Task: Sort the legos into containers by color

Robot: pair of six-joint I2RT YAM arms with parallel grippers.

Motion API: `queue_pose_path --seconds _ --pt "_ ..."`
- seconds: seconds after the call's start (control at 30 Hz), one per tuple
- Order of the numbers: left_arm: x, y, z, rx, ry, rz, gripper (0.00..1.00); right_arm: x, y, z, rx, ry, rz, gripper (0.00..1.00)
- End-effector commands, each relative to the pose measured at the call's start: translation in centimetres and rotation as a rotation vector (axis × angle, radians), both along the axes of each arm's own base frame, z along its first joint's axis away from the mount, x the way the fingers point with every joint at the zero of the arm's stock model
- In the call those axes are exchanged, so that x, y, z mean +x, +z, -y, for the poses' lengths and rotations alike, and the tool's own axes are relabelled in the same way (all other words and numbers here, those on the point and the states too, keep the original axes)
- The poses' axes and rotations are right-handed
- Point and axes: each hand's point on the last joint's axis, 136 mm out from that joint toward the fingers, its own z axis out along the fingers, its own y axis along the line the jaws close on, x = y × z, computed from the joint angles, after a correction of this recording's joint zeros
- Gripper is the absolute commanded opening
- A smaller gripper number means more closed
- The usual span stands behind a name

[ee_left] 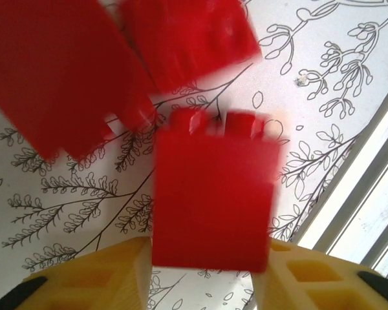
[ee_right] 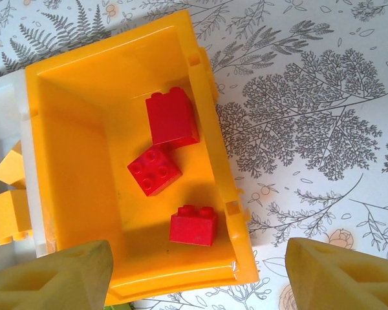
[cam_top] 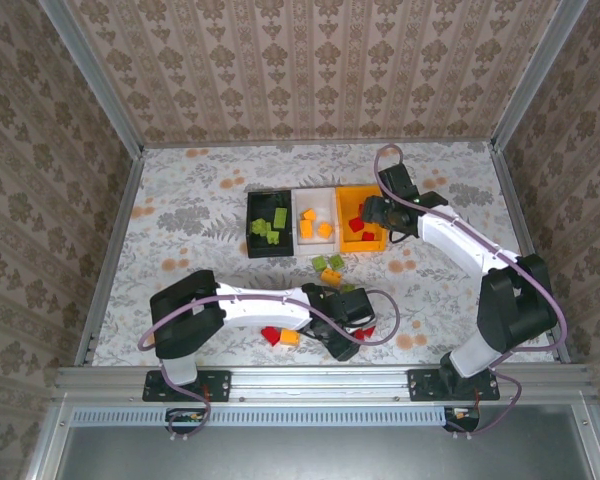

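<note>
My left gripper [cam_top: 357, 320] is low over the table near the front edge. Its yellow fingers [ee_left: 119, 274] are on both sides of a red lego [ee_left: 213, 194], but it is not yet shut on that brick. Two more red legos [ee_left: 52, 71] lie blurred just beyond it. My right gripper [cam_top: 372, 212] hangs open and holds nothing above the orange-yellow container [ee_right: 84, 129], which has three red legos [ee_right: 154, 169] in it. The white container [cam_top: 316, 200] holds orange legos [cam_top: 307, 228]. The black container [cam_top: 267, 203] holds green legos [cam_top: 268, 230].
Two green legos [cam_top: 328, 262] and an orange one [cam_top: 330, 277] lie loose in front of the containers. A red [cam_top: 271, 334] and an orange lego [cam_top: 290, 338] sit beside my left arm. The metal rail at the table's front edge [ee_left: 368, 213] is close to the left gripper.
</note>
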Motion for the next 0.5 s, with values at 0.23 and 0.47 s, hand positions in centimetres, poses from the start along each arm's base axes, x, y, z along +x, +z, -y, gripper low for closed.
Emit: queue_pose_path --seconds 0.23,0.47 --pt "0.9 0.7 -0.9 -0.003 0.023 0.049 0.45 0.2 0.9 0.2 0.057 -0.025 0.02 0.72" --pt "2.1 1.8 0.7 -0.047 0.019 0.118 0.76 0.3 1.1 0.1 0.059 -0.021 0.023 0.72"
